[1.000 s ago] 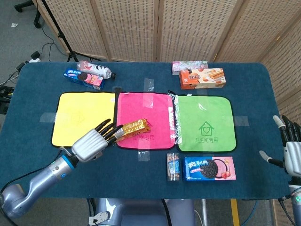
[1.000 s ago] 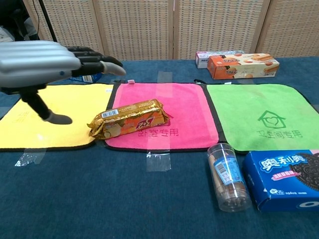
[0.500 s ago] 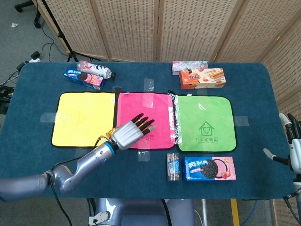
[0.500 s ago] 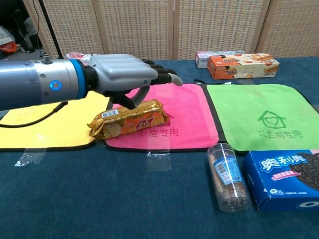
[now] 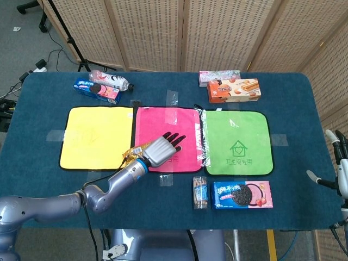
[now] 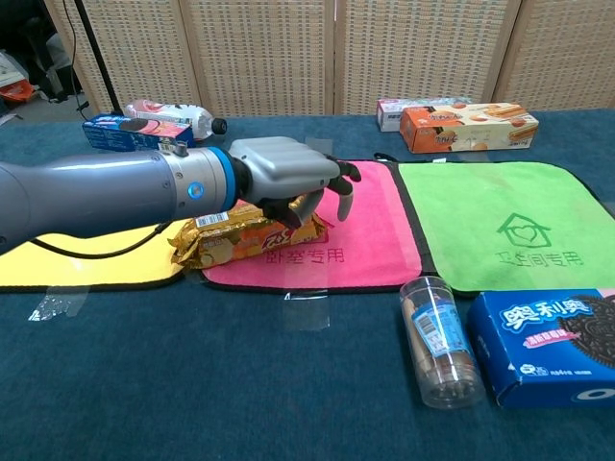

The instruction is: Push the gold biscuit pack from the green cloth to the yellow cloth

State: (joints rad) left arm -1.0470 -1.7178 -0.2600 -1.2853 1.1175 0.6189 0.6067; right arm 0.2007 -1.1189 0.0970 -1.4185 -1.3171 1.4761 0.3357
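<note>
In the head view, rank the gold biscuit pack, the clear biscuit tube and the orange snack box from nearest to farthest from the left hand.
1. gold biscuit pack: under the left hand, at the pink cloth's near-left edge.
2. clear biscuit tube: to the hand's right, on the table's near side.
3. orange snack box: at the table's far side, beyond the green cloth.

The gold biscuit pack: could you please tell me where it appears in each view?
Head view: the gold biscuit pack shows only as a sliver at the pink cloth's lower left edge, mostly hidden under the left hand.
Chest view: it lies left of centre, straddling the pink cloth's left edge, the left hand over it.
Shared landmark: the pink cloth.
</note>
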